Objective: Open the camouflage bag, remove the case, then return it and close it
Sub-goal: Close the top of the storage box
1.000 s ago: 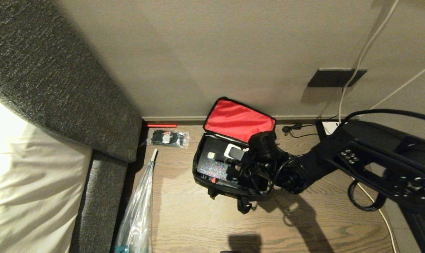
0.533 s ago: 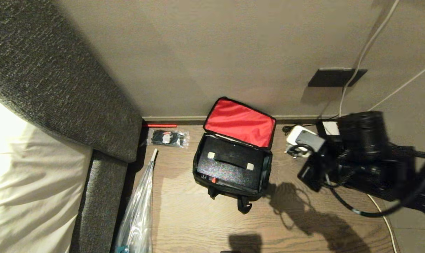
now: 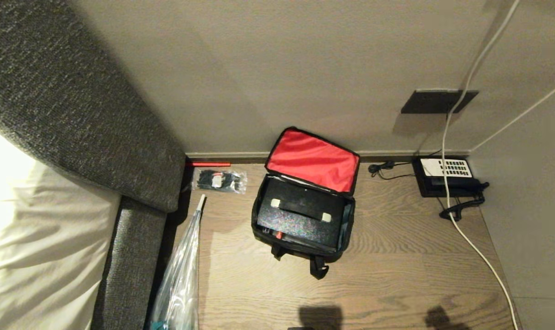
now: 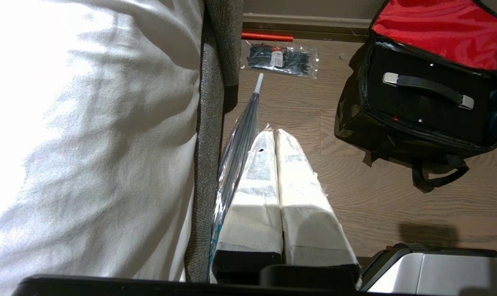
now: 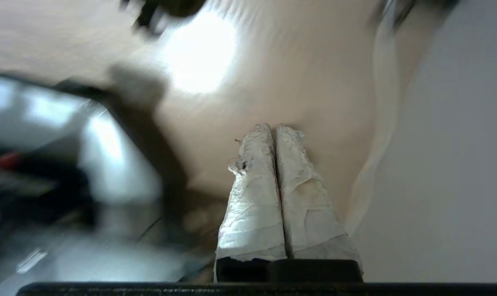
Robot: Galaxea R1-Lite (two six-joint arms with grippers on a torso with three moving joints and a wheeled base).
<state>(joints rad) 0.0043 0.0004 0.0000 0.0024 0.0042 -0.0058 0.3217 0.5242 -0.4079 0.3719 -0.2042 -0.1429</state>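
Case point(image 3: 300, 215) lies flat inside camouflage bag point(image 3: 302, 220), strap handle point(image 3: 301, 209) up, red-lined lid point(image 3: 312, 158) propped open against wall. Bag on wooden floor point(image 3: 396, 266), well apart from bed point(image 3: 39, 238).

Change: a second ago right arm reached into bag over case; half a second ago pulling back to right; now gone from head view, case uncovered, unmoved.

Right gripper point(image 5: 275, 135): fingers pressed together, empty, scene blurred. Left gripper point(image 4: 275, 137): fingers together, parked near bed edge.

Judgement: case not lifted; lid unclosed.
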